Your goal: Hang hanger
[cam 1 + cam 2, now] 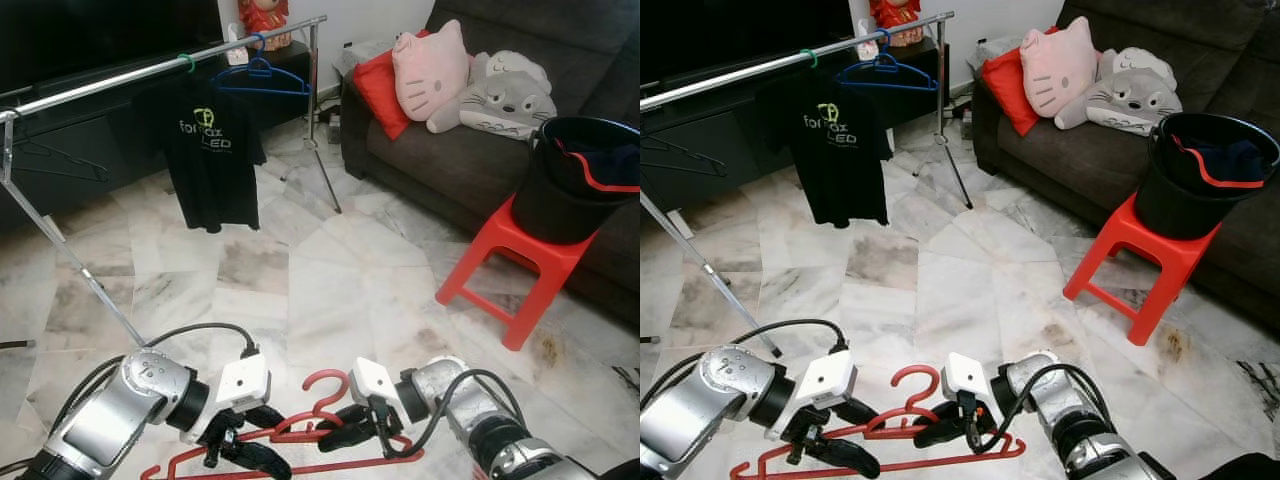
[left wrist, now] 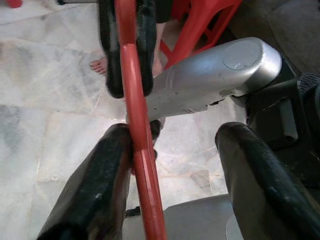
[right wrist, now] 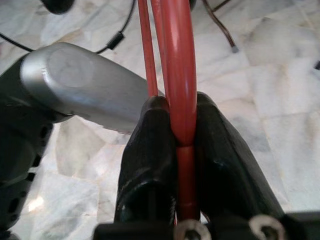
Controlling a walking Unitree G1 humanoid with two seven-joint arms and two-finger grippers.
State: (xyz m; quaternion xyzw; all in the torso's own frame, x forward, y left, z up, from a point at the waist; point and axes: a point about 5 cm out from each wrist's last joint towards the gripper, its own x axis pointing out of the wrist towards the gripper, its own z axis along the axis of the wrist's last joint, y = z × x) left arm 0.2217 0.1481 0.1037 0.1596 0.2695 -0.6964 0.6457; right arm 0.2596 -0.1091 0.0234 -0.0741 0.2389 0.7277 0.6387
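Red hanger [image 1: 320,445] is high over the marble floor [image 1: 330,280], held between both arms. Right claw [image 1: 345,432] is pinched tight on its bar; left claw [image 1: 240,447] is spread, 1 finger [image 2: 95,195] touching the bar.

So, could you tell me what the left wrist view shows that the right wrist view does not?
Left wrist view: the left gripper spread open, one finger touching the red hanger, with the right arm, a red stool and a person's bare foot beyond. Right wrist view: the left arm and a black cable. Both: the red hanger, the right gripper shut on it, and the marble floor.
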